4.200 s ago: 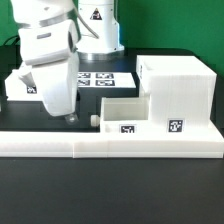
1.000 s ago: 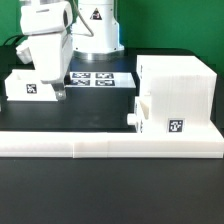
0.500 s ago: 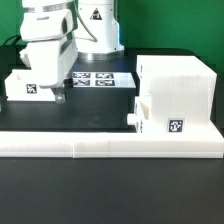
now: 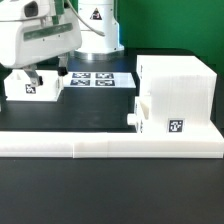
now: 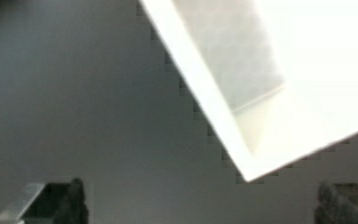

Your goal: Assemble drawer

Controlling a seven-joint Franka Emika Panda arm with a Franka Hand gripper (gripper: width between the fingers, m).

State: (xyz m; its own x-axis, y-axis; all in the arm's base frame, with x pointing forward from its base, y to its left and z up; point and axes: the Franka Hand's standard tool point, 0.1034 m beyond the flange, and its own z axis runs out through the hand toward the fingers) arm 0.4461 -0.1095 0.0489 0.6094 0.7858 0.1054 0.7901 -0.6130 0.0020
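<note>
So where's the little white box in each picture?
Exterior view: the little box sits at that view's left, just under the gripper.
Wrist view: the big white corner ahead of the open fingers is probably that box.
Shared landmark: the gripper.

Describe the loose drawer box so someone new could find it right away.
From the big shell at the exterior view's right, look across the marker board to the far left. The loose box stands there below the arm, tag facing front. Unlike the other box, which is pushed into the shell, it stands alone.
</note>
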